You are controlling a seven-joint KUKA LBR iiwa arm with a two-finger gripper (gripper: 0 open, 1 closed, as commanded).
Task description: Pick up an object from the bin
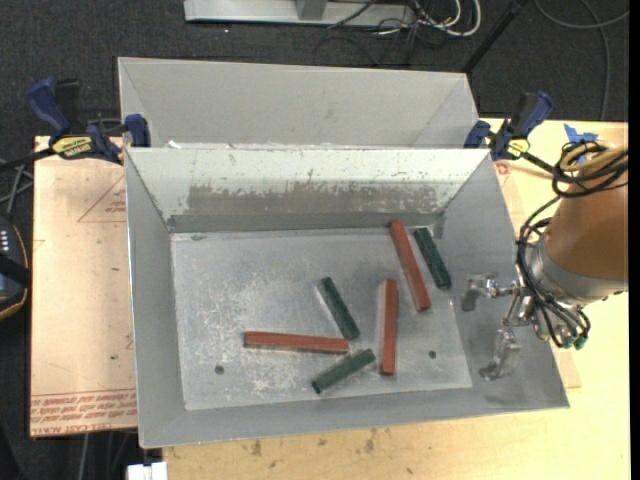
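Bin (300,200): grey metal, sloped walls, flat scuffed floor. It holds six loose sticks, three red and three dark green, all lying flat on the floor.

Gripper (485,328): at the bin's right side, over the sloped right wall, on the arm (590,238) that reaches in from the right. The pincer stands wide, one fingertip towards the back and one towards the front, with nothing between them. It is clear of every stick.

Sticks nearest the gripper:
- Back red stick (410,265): right rear of the floor, slanting from the back wall towards the front right.
- Back green stick (432,258): just right of it, roughly parallel, by the foot of the right wall.
- Upright red stick (388,326): running front to back, its rear end near the back red stick's front end.

Remaining sticks, mid-floor:
- Mid green stick (338,308): slanted.
- Flat red stick (296,342): lying left to right, its right end at the mid green stick's front end.
- Front green stick (343,371): slanted, its right end close to the upright red stick's front end.
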